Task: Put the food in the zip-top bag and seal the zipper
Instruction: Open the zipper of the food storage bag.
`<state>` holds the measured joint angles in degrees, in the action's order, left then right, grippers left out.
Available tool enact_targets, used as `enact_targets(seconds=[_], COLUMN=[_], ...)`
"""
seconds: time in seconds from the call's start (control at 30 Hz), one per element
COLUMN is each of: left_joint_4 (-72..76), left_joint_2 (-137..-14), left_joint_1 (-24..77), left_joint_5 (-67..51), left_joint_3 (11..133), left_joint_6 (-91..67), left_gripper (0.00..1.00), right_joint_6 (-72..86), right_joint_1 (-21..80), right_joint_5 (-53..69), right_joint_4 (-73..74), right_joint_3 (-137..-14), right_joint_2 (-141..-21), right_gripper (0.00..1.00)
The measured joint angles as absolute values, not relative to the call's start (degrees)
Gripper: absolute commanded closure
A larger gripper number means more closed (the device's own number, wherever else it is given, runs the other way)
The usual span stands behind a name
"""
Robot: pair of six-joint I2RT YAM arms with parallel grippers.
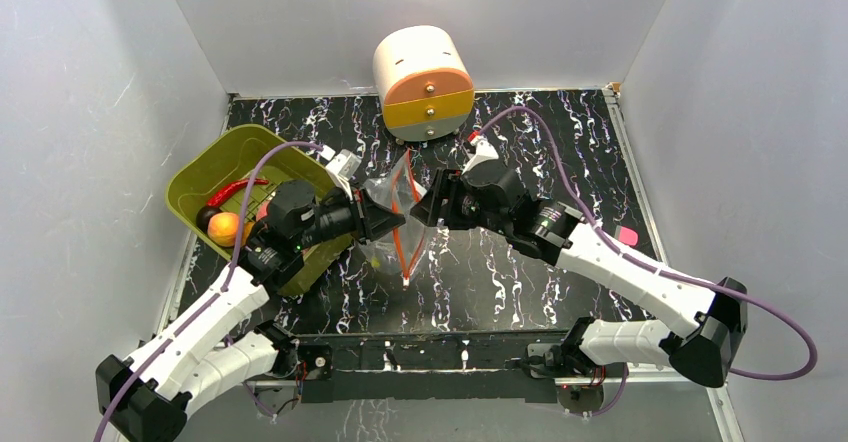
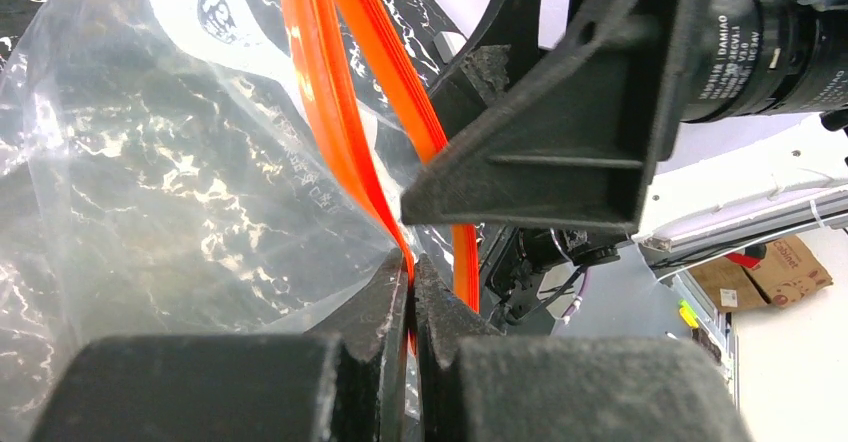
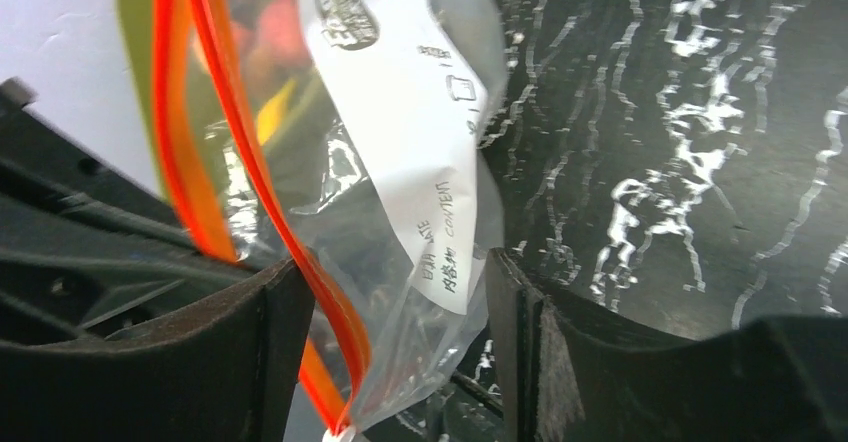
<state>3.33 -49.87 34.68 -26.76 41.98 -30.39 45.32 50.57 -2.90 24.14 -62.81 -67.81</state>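
Left claw: closed, pinching the bag at its zipper, the orange strip caught between the two fingertips. Right claw: open, its fingers apart on either side of the bag, one zipper strip lying against the inner face of one finger and the other finger clear of the plastic. The bag is held up between the two claws at mid-surface; whether its lower end touches the black marbled surface cannot be told. The zipper's two strips are parted. The food lies in the green basket to the left of the bag. Red and yellow blurs show through the plastic in the right wrist view; whether these are inside the bag or behind it cannot be told. A small white drawer cabinet stands at the far edge.
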Motion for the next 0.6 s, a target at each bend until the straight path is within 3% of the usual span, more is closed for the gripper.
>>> enact_targets(seconds=[0.27, 0.6], left_joint_4=[2.5, -3.9], left_joint_2=[-48.9, -48.8], left_joint_1=[34.7, 34.7], left_joint_5=[-26.8, -25.1], left_joint_3=[42.0, 44.4], left_joint_6=[-29.4, -25.6], left_gripper=[1.00, 1.00], right_joint_6=[42.7, 40.6], right_joint_1=[50.6, 50.6], right_joint_5=[-13.4, -20.7], right_joint_4=[29.9, 33.2], right_joint_3=[-62.7, -60.8], right_joint_2=[-65.1, -64.0], right_gripper=[0.70, 0.85])
